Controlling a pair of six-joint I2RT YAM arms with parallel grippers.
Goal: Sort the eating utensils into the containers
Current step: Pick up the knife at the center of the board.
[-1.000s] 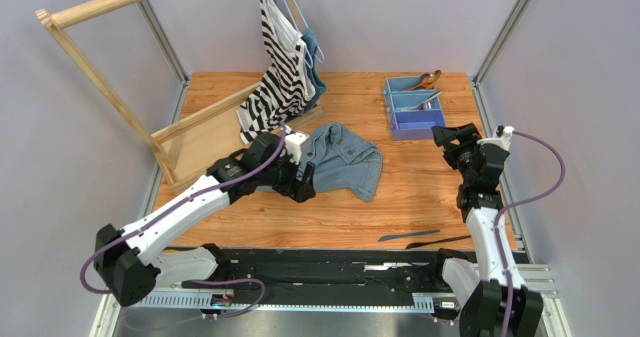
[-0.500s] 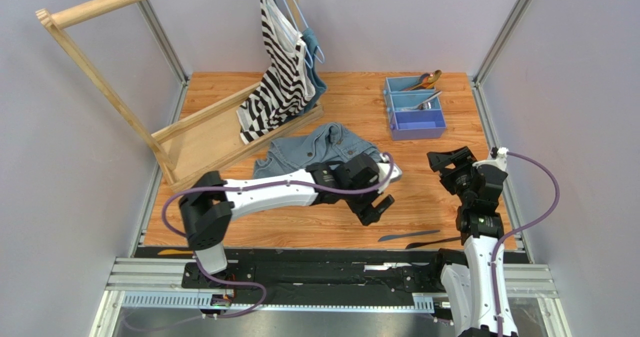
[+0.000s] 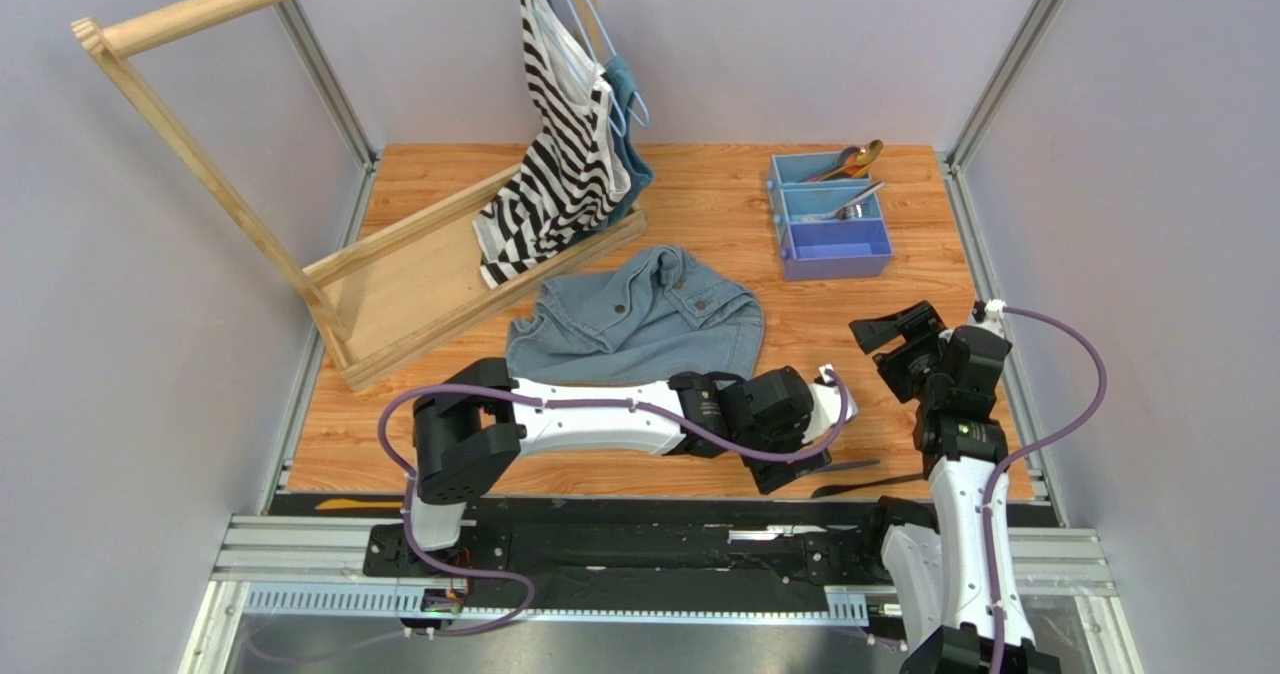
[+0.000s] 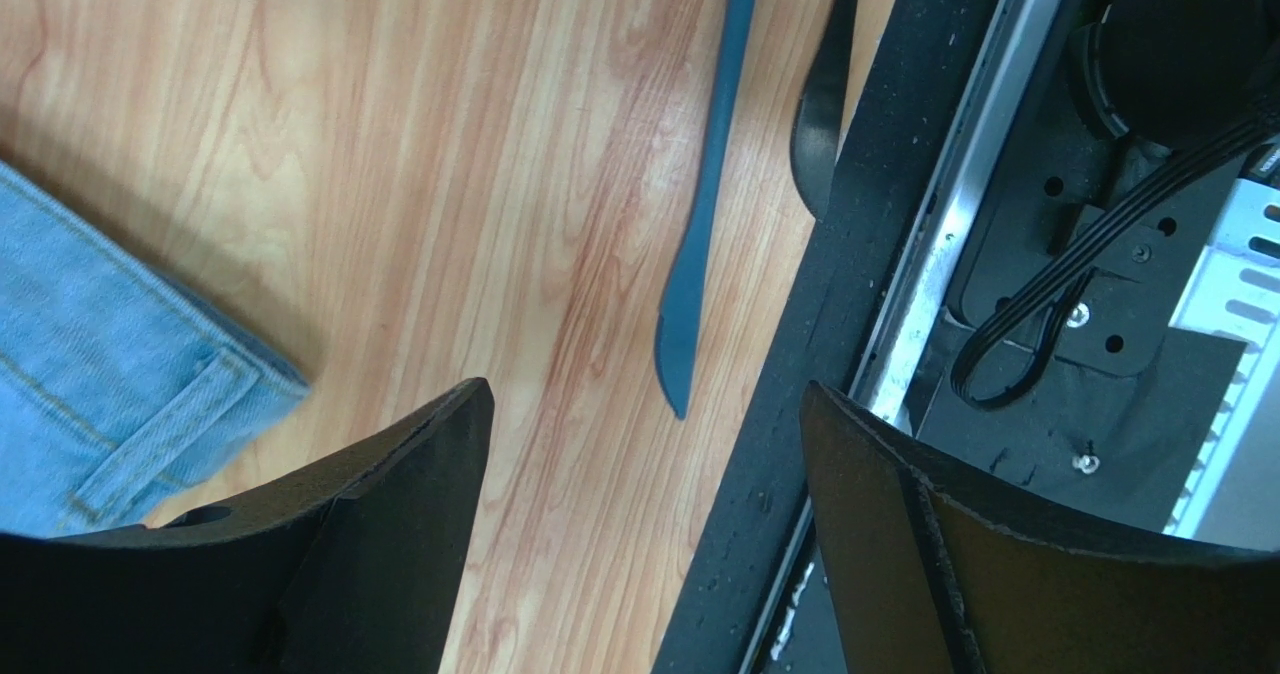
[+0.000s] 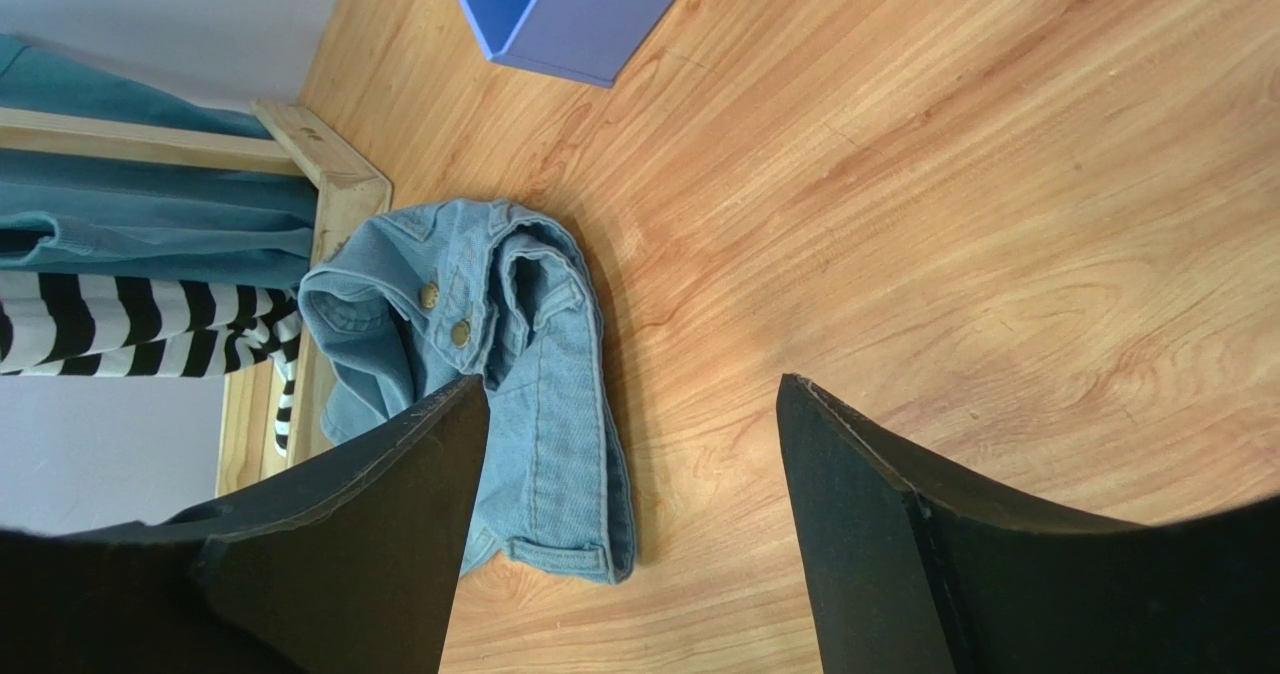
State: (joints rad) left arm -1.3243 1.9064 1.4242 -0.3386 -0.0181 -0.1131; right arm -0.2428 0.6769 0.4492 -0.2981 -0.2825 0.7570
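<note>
A dark blue knife (image 4: 706, 209) and a black utensil (image 4: 824, 97) lie side by side at the table's near edge; both show in the top view, the knife (image 3: 860, 466) and the black one (image 3: 872, 482). My left gripper (image 3: 800, 461) is open and empty, hovering just left of the knife, jaws wide apart in the left wrist view (image 4: 646, 464). My right gripper (image 3: 897, 332) is open and empty above the table's right side. The light blue tray (image 3: 827, 214) at the far right holds a gold spoon (image 3: 854, 160) and silver cutlery (image 3: 849, 205).
A crumpled denim garment (image 3: 639, 319) lies mid-table. A wooden rack (image 3: 226, 179) with a striped top (image 3: 559, 134) on a hanger stands at the back left. A black rail (image 3: 661, 532) runs along the near edge.
My left arm has swung from the denim garment across to the right and toward the near edge, reaching the knife. My right gripper has dropped slightly nearer.
</note>
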